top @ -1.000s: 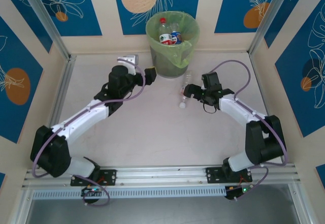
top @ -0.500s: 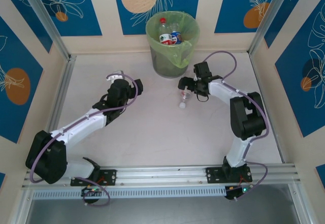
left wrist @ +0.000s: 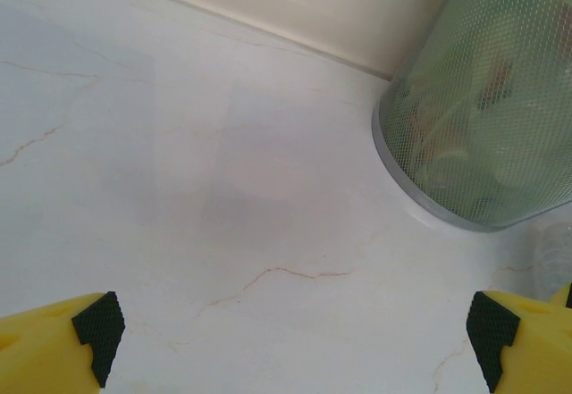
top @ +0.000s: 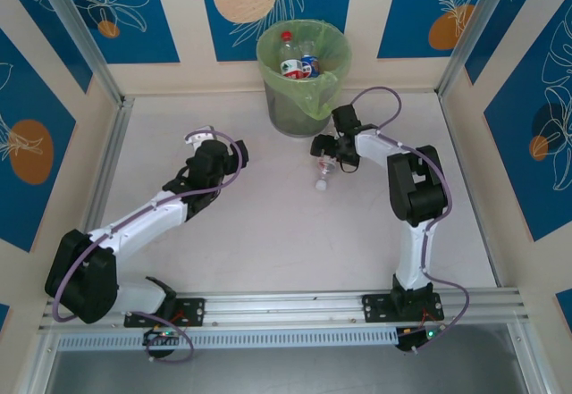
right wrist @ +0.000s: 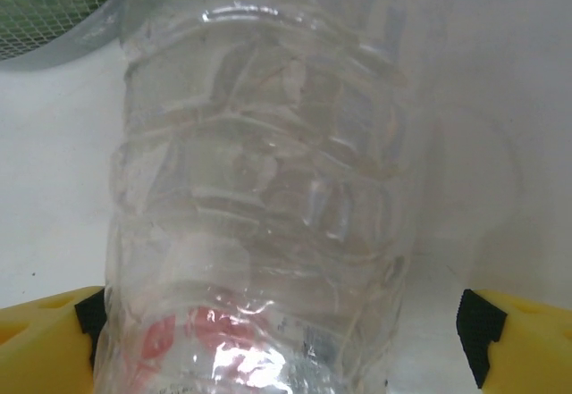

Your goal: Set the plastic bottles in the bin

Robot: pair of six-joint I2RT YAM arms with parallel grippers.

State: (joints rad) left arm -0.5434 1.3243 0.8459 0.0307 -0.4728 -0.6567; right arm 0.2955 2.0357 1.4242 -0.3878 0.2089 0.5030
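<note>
A clear plastic bottle (top: 323, 172) with a white cap and a red label lies on the table just in front of the bin (top: 304, 81). My right gripper (top: 327, 149) is open over its far end. In the right wrist view the bottle (right wrist: 268, 197) sits between the yellow fingers (right wrist: 514, 340); the left pad is at its side and the right pad stands clear. Two more bottles (top: 288, 54) lie inside the green-lined grey bin. My left gripper (top: 234, 151) is open with nothing in it, left of the bin (left wrist: 483, 117), high over the table.
The table is pale marble, closed in by beige walls with blue panels. The bin stands against the back wall. Metal frame posts (top: 71, 28) rise at the back corners. Open tabletop (top: 268, 233) lies between the two arms.
My right arm has reached left and forward until its gripper came over the lying bottle. My left arm has drawn back from the bin's side towards the left.
</note>
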